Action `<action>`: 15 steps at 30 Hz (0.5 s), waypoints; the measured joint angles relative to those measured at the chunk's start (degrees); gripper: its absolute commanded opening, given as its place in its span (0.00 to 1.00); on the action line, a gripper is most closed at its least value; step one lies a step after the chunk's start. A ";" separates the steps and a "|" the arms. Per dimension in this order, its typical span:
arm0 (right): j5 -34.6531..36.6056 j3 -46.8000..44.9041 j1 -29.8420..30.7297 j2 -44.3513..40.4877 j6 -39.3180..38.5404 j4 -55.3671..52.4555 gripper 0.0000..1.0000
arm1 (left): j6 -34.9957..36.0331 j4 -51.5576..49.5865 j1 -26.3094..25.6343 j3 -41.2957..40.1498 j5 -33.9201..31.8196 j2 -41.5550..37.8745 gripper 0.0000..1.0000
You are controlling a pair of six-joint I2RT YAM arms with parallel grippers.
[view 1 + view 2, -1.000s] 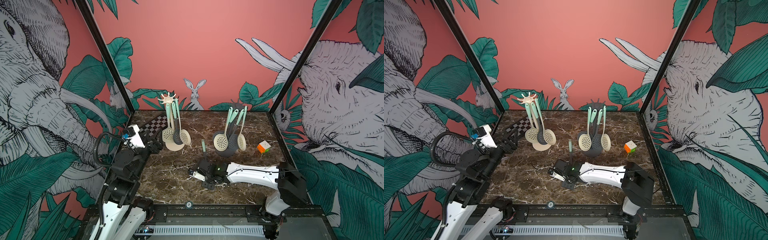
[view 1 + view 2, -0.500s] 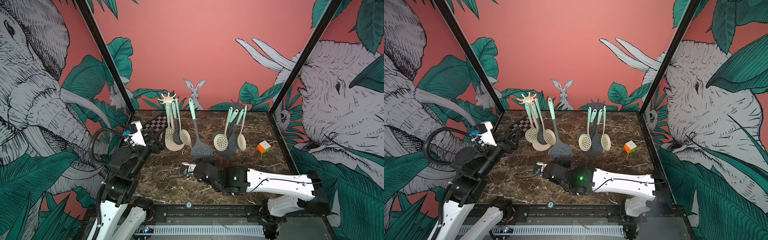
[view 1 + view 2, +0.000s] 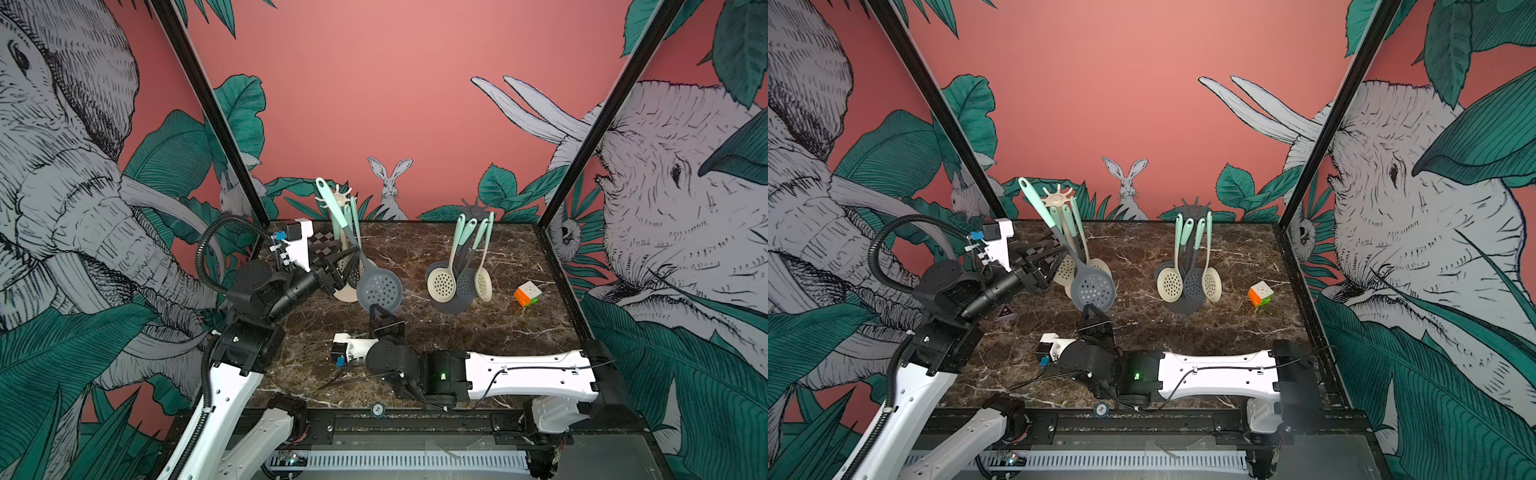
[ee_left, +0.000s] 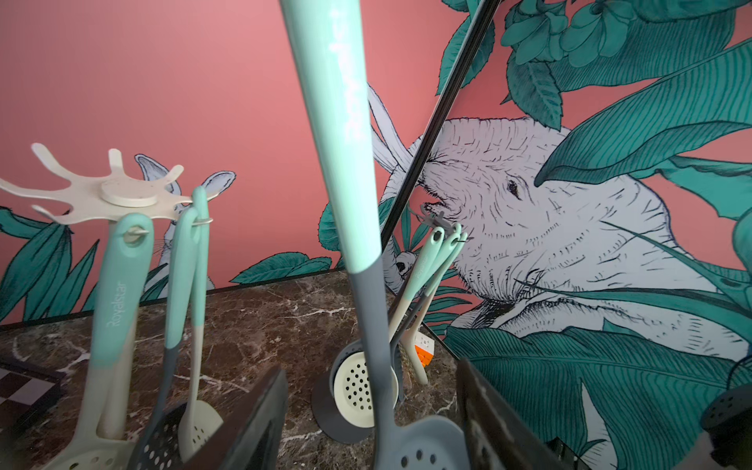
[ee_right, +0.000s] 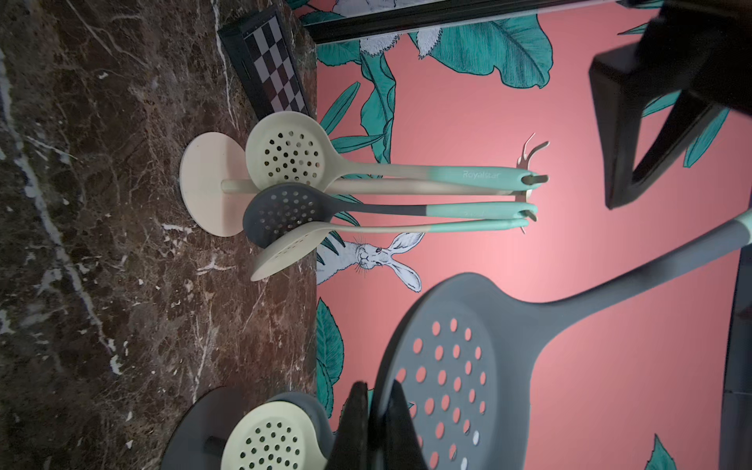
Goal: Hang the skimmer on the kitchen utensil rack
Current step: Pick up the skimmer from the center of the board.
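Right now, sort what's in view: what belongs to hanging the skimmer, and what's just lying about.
Job: held skimmer, pinched by the right gripper; left gripper, jaws open round its handle; beige rack.
Lying about: grey rack, hung skimmers, cube, chessboard.

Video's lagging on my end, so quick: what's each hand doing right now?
Left hand: open, fingers either side of the skimmer neck, not gripping.
Right hand: closed, pinching the skimmer's bowl rim.
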 measured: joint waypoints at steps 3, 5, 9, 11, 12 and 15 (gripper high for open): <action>0.00 0.00 0.11 0.35 -1.14 1.86 0.00 | -1.40 2.64 0.00 -0.55 0.92 0.11 0.62; -0.04 0.20 0.28 0.39 -1.44 2.27 0.00 | -2.10 3.87 0.00 -0.85 1.31 0.44 0.58; -0.31 1.44 0.76 0.59 -1.64 3.61 0.00 | -3.96 6.95 0.00 -1.66 2.12 1.99 0.47; -0.44 1.79 0.96 0.59 -1.64 4.13 0.00 | -4.68 8.22 0.00 -2.27 2.43 2.78 0.43; -0.46 1.88 1.05 0.61 -1.62 4.46 0.00 | -5.27 8.68 0.00 -2.49 2.56 3.21 0.41; -0.81 1.88 1.18 0.90 -1.42 4.79 0.00 | -6.16 9.92 -0.02 -2.73 2.93 4.17 0.29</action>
